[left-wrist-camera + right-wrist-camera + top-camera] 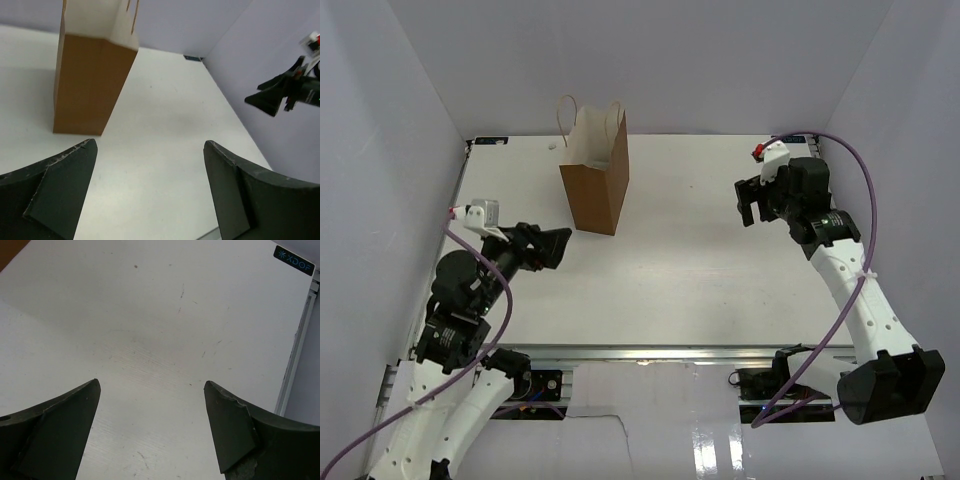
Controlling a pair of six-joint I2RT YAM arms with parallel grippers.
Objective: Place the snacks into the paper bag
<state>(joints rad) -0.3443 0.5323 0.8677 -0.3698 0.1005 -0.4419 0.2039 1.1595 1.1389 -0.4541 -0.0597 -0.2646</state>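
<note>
The brown paper bag [595,185] stands upright at the back left of the white table, its mouth open and its cord handles up. No snacks show in any view. My left gripper [558,248] hovers just to the front left of the bag, open and empty. In the left wrist view the bag [87,85] fills the upper left, beyond the spread fingers [65,185]. My right gripper [752,205] hangs open and empty over the right side of the table, well apart from the bag. In the right wrist view only bare table [150,340] lies between its fingers [227,425].
White walls [400,150] close in the table on the left, back and right. A metal rail [650,355] runs along the near edge by the arm bases. A small dark label [293,260] sits near the table's right edge [300,340]. The right arm's gripper [280,95] shows in the left wrist view.
</note>
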